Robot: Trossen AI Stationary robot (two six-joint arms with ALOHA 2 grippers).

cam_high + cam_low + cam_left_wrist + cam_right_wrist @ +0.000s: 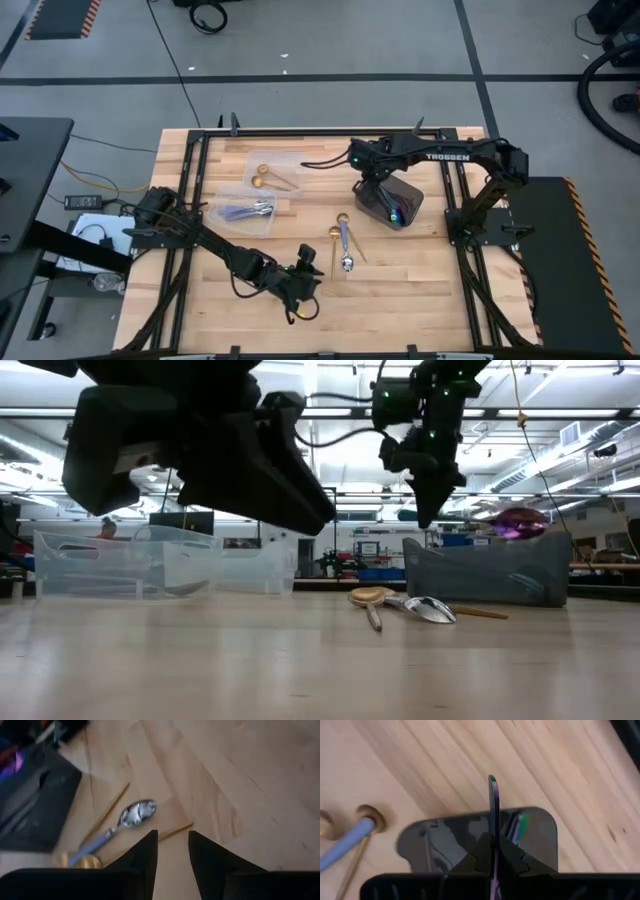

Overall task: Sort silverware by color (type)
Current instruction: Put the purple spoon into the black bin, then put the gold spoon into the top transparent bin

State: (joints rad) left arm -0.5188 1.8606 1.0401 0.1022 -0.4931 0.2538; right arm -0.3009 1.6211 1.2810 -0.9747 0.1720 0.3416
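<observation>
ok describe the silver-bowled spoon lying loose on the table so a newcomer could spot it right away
On the bare wood of the table, between the dark grey bin and the left gripper, lies a small cluster of loose cutlery. The spoon is the one with a shiny silver bowl and pale blue handle; the gold pieces beside it are gold all over.

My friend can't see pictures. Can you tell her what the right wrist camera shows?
The right gripper is shut on a thin iridescent spoon, holding it edge-on above a dark grey bin on the wooden table. More colourful handles show inside the bin. Off to one side lie a pale blue spoon handle and a gold spoon.
</observation>
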